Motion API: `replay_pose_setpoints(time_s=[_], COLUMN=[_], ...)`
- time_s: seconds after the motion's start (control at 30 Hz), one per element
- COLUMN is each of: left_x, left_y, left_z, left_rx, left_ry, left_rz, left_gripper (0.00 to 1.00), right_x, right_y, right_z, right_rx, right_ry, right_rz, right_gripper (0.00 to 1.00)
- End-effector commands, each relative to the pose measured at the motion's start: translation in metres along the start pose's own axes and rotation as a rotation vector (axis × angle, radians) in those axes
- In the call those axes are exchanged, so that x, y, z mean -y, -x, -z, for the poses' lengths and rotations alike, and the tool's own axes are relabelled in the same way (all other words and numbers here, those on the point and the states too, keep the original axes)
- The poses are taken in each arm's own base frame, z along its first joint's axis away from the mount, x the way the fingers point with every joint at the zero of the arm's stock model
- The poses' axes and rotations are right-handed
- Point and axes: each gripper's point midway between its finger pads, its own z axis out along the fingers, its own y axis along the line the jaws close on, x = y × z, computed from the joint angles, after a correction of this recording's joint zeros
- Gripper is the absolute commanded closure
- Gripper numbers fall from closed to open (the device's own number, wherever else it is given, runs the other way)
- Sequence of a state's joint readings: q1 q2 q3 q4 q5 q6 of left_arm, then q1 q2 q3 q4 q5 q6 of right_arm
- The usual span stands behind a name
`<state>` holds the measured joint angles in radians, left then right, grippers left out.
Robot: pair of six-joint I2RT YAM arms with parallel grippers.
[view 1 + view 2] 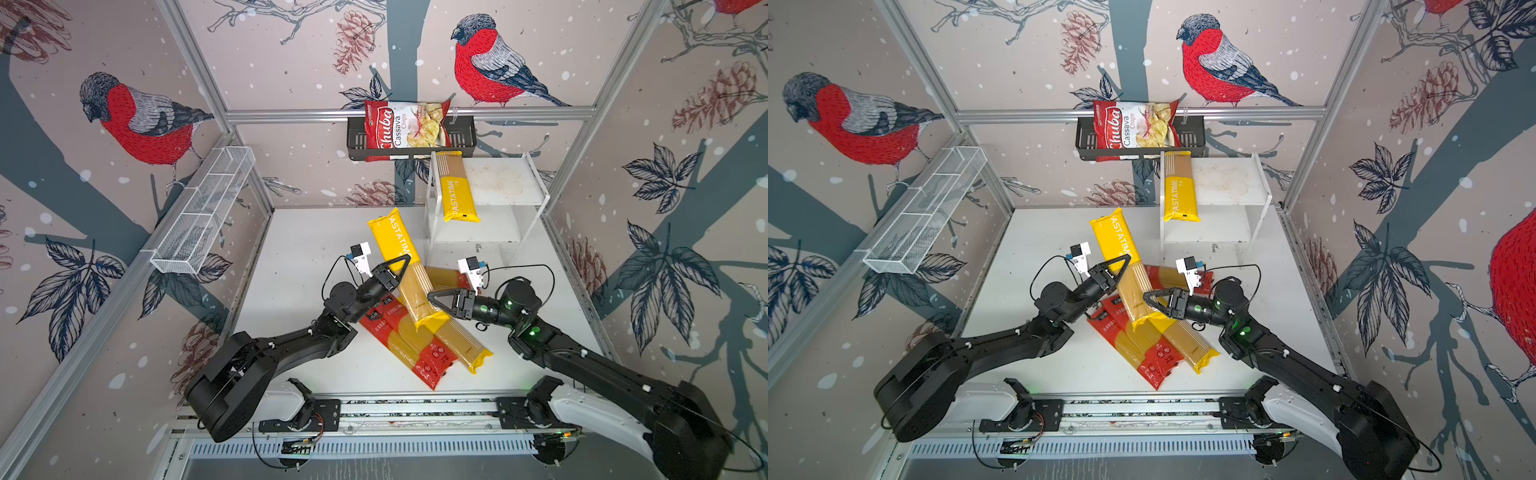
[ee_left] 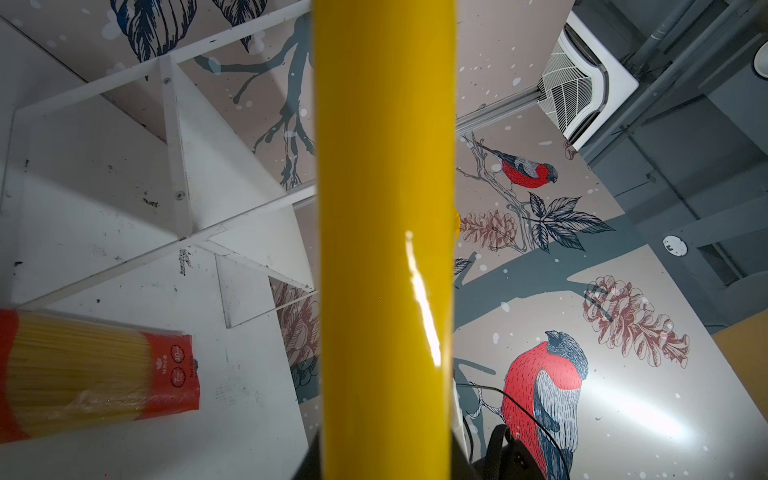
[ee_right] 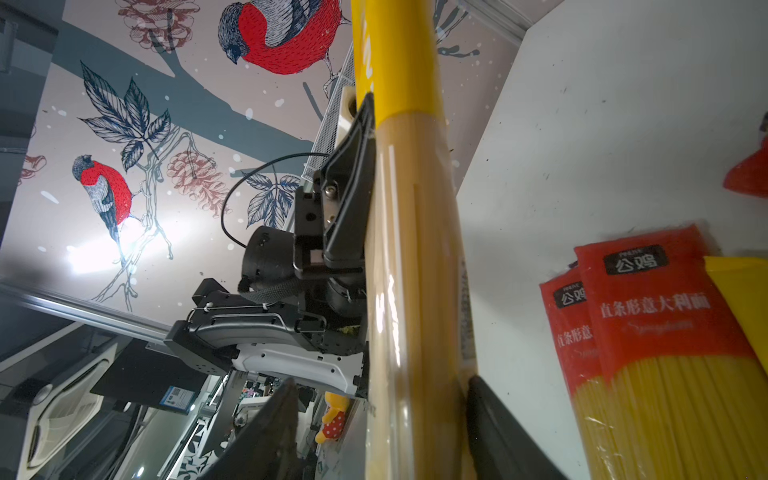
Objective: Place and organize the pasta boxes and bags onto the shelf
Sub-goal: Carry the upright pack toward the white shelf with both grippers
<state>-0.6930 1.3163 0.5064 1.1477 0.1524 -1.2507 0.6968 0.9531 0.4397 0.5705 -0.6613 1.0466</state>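
**Jaws at two places on one PASTATIME pack, and only my left pair grips**

My left jaws are clamped on the lifted pack [image 1: 413, 291] [image 1: 1133, 282]. Their black fingers [image 3: 353, 166] press flat against it where the yellow wrap meets the tan spaghetti. My right jaws stand wide around the same pack nearer its low end. One finger [image 3: 498, 424] sits just beside it and the other stands clear of it.

The pack is long, flat and glossy, with yellow ends, a tan middle and white "PASTATIME" lettering on the far part. In both top views its long axis runs diagonally, with the far end up and to the left and the near end down toward my right arm. I cannot tell whether the near end touches the pile below.

Beneath it on the tabletop [image 1: 307, 291], two red packs [image 1: 409, 347] [image 1: 1138, 345] lie side by side. A second PASTATIME pack [image 1: 459, 338] lies at their right, its yellow end pointing to the near right. A third red pack [image 1: 1163, 276] [image 2: 95, 374] lies crosswise behind them, partly under my right wrist.

The shelf [image 1: 503, 178] [image 1: 1225, 178] stands at the far right of the tabletop. A shelved pack [image 1: 455, 187] runs front to back along the left side of the top board, and its yellow end overhangs the front edge. White board shows to the right of it, and the lower board [image 1: 478, 237] shows white too. The lifted pack's far end is near the shelf's front left leg but apart from it.

Above the shelf's back edge a black basket [image 1: 461, 137] holds a chips bag [image 1: 405, 129]. A wire basket [image 1: 203, 208] hangs on the left wall, well apart.
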Motion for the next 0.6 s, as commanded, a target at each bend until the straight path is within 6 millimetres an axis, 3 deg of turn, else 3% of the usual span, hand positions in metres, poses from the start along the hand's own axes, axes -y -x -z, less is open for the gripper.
replay_pose_setpoints(time_s=[0.0,0.27,0.57], left_x=[0.044,0.062,0.079], left_y=[0.022,0.039,0.029], left_z=[-0.004,-0.007,-0.018], left_rx=[0.079,0.182,0.208], left_ry=[-0.128,-0.134,-0.181], left_rz=[-0.049,-0.075,-0.065], left_gripper=[0.9,0.9,0.89], right_x=[0.004,-0.022,-0.036], right_y=[0.003,0.026,0.042], right_z=[0.005,0.01,0.007], right_rx=[0.042,0.183,0.259], right_ry=[-0.019,0.053,0.094], right_rz=[0.041,0.068,0.058], right_gripper=[0.3,0.32,0.41])
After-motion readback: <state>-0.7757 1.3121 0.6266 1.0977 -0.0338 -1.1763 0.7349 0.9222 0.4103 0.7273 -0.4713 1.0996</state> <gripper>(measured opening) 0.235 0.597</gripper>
